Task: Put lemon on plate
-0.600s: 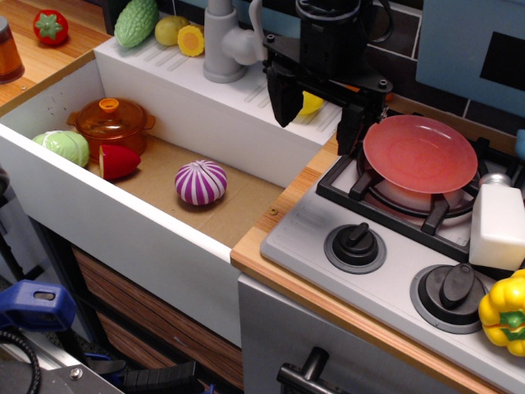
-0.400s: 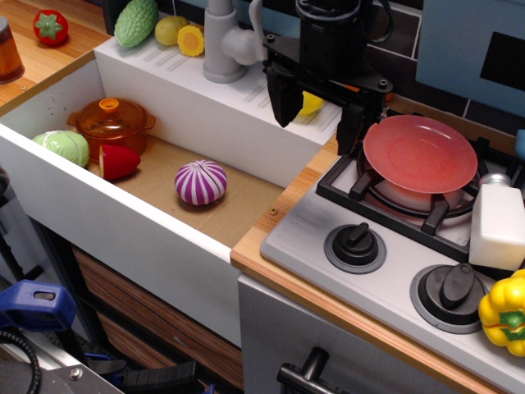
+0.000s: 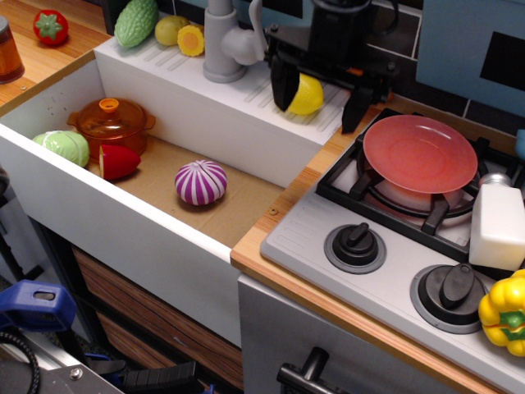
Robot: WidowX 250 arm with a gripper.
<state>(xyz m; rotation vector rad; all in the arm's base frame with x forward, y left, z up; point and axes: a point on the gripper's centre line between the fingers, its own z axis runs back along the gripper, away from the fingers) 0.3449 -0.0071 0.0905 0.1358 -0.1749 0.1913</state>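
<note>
The bright yellow lemon (image 3: 308, 95) lies on the white ribbed ledge behind the sink, partly hidden by the gripper's left finger. My black gripper (image 3: 320, 103) stands over it with its jaws wide apart. The left finger (image 3: 283, 89) hangs in front of the lemon's left part, and the right finger (image 3: 354, 111) is well to its right. The lemon is not gripped. The pink-red plate (image 3: 420, 153) sits on the rear stove burner, just right of the gripper, with nothing on it.
The sink holds a purple-striped onion (image 3: 201, 181), an orange pot (image 3: 111, 123), a green cabbage (image 3: 64, 146) and a red wedge (image 3: 119, 162). A grey faucet (image 3: 225, 41) stands left of the gripper. A white bottle (image 3: 498, 226) and a yellow bell pepper (image 3: 504, 312) are at the stove's right.
The gripper has moved slightly back towards the wall. More of the lemon now shows between its fingers.
</note>
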